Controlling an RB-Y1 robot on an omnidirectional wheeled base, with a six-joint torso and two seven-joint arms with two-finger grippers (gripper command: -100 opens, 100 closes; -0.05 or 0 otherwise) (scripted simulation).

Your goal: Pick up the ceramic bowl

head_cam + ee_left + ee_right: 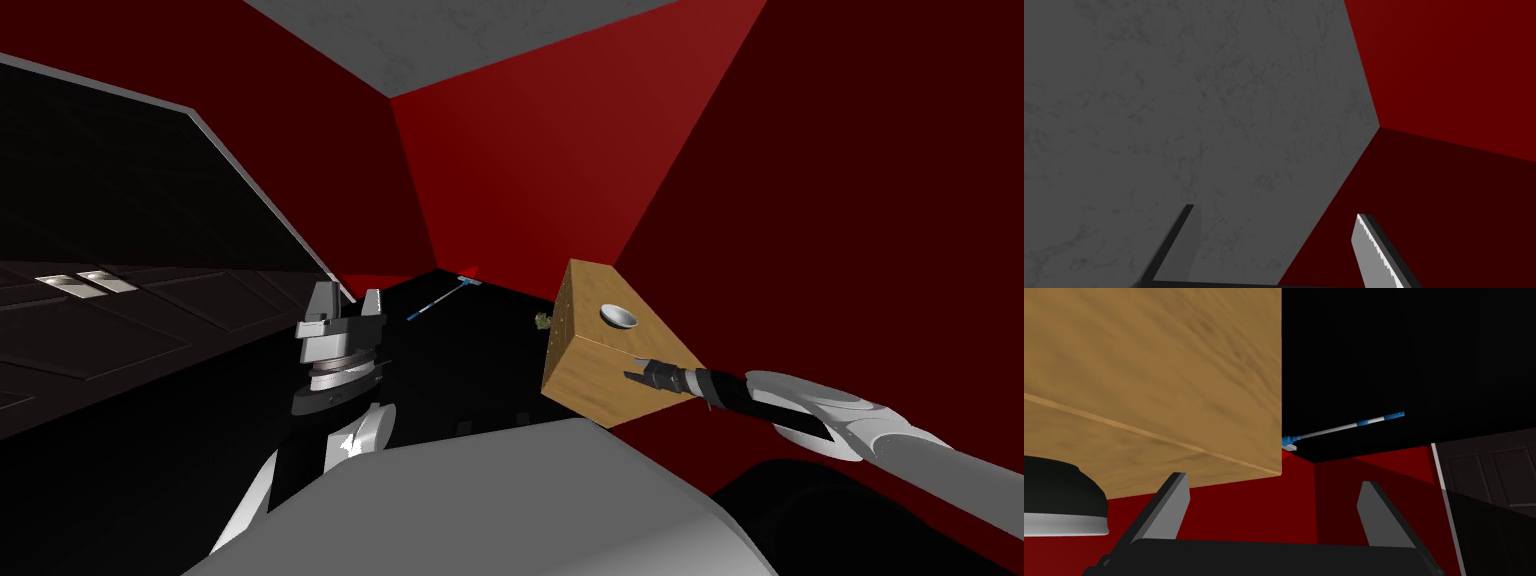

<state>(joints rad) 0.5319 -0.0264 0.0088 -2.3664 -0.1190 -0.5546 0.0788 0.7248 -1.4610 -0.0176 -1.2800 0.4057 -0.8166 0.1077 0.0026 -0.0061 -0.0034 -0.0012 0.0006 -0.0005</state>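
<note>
A small, round, light grey bowl [619, 317] is seen resting on the top face of a light brown, wood-grained, box-shaped worktop [590, 385], which stands against dark red walls. The right claw [632, 370] is held at the near edge of that top face, close to the bowl but apart from it. In the right wrist view its two fingers are spread wide with nothing between them. There the bowl [1059, 508] is found just outside one finger [1174, 508], on the worktop [1149, 363].

Beyond the worktop a thin blue-and-white-striped pole with a blue head [1344, 426] is seen lying across a black area; it is also seen in the head view [440, 298]. A dark panelled door [1489, 473] is seen to the side.

The left claw [346, 303] is raised well away from the worktop. Its fingers [1374, 250] are held open and empty.
</note>
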